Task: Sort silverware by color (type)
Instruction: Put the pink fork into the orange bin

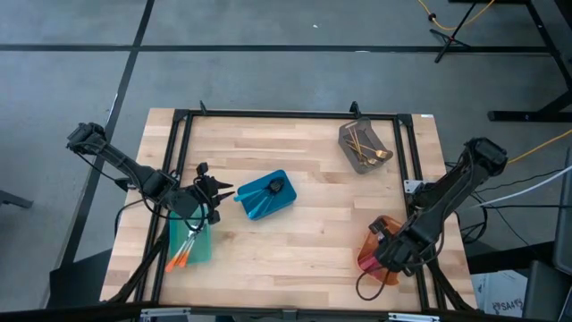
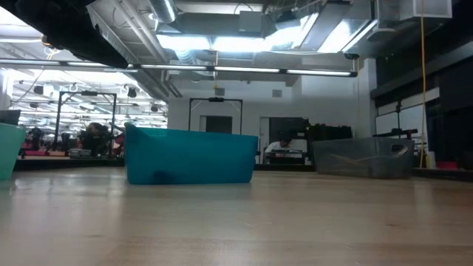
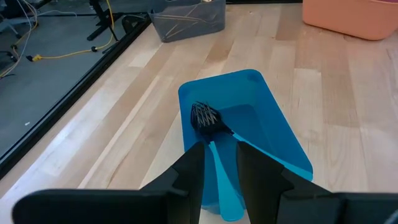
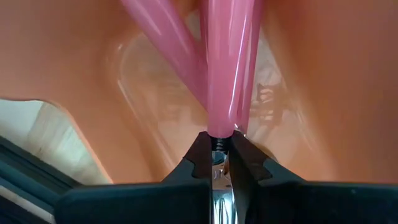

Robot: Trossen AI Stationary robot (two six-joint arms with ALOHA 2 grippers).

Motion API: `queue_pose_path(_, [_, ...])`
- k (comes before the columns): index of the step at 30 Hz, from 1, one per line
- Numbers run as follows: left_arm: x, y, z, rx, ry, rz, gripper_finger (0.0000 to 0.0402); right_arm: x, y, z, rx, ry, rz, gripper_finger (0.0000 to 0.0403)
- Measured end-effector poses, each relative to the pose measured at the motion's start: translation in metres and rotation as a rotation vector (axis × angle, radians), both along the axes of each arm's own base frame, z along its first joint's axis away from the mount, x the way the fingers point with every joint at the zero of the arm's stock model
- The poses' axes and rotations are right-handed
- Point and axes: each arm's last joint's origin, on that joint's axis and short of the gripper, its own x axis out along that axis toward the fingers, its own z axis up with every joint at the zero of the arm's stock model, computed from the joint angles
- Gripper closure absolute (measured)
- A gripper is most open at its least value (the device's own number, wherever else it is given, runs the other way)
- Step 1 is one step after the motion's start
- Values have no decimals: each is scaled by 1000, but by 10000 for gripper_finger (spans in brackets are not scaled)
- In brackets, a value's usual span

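Observation:
My left gripper (image 1: 219, 190) is at the table's left, next to the blue bin (image 1: 266, 197), part open and empty. A blue-handled utensil (image 3: 214, 146) with a dark tined head (image 3: 205, 117) lies in the bin. My right gripper (image 1: 386, 252) points down into the orange bin (image 1: 368, 261) at the near right, shut on a pink-handled utensil (image 4: 227, 68). A second pink handle (image 4: 165, 43) lies beside it in that bin. Orange-handled silverware (image 1: 181, 255) lies in the teal bin (image 1: 202, 243), and gold pieces (image 1: 362, 148) lie in the grey bin (image 1: 350, 132). My left gripper holds nothing between its two fingers, slanting down from the table's left side. The blue-handled utensil's head points away from the fingers in the blue bin; whether it rests on the bin floor I cannot tell. My right gripper pinches the utensil's silver metal neck (image 4: 219, 149), just short of the pink handle, between its two fingertips. The fingers come from above, pointing steeply down, in line with the utensil. The pink handle runs on beyond the fingertips into the orange bin.
A black frame (image 1: 295, 114) runs around the wooden tabletop. The blue bin (image 2: 191, 157) stands mid-table and the grey bin (image 2: 362, 157) at the far right. Bare wood (image 1: 304, 250) lies between the teal and orange bins.

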Motion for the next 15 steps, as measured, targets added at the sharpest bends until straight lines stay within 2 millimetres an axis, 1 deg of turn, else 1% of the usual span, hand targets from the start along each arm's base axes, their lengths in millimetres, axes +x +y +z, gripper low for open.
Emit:
queue_pose_path(7, [0, 0, 0, 0, 0, 0, 316, 2, 3, -8, -33, 27, 0, 388])
queue_pose_path(12, [0, 0, 0, 0, 0, 0, 316, 3, 3, -10, -40, 31, 0, 388])
queue_pose_path(15, [0, 0, 0, 0, 0, 0, 316, 3, 3, -10, -46, 24, -3, 377])
